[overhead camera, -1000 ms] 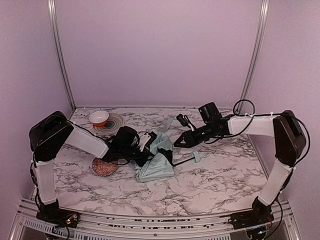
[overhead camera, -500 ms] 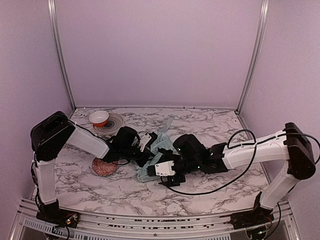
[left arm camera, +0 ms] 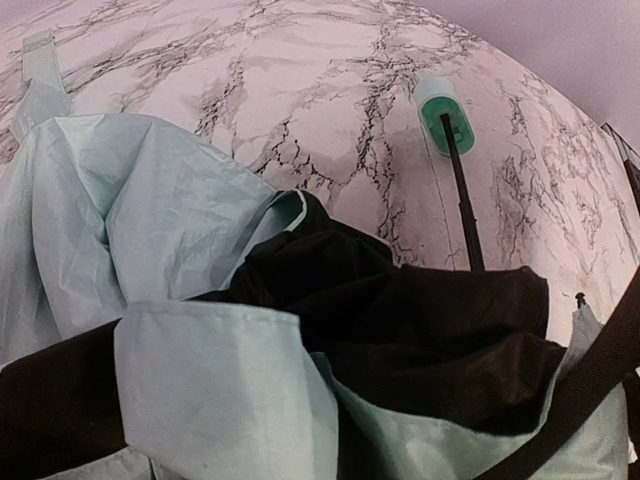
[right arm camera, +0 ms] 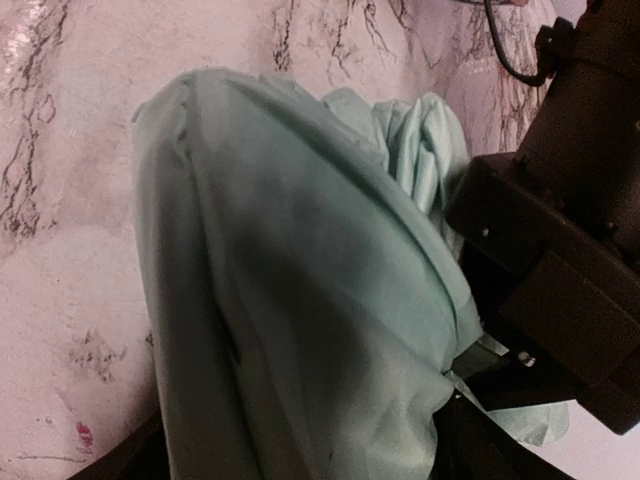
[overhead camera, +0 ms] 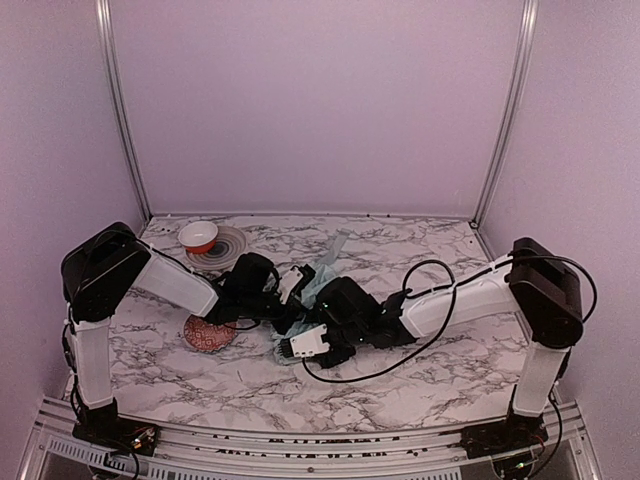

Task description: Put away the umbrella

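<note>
From above, the umbrella (overhead camera: 322, 284) lies crumpled mid-table (overhead camera: 430, 375), with the closed left gripper (overhead camera: 288, 292) at its 9 o'clock and the right gripper (overhead camera: 303, 345) at 6. The left wrist view shows its handle (left arm camera: 438, 100) toward 1 o'clock. The right wrist view shows wide-spread jaws straddling the mint fabric.

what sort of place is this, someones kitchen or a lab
Probably a robot lab test cell, not a home: bare lilac walls framed by aluminium rails, a marble-patterned table, and two robot arms bolted at its near edge, the left arm and the right arm.
</note>
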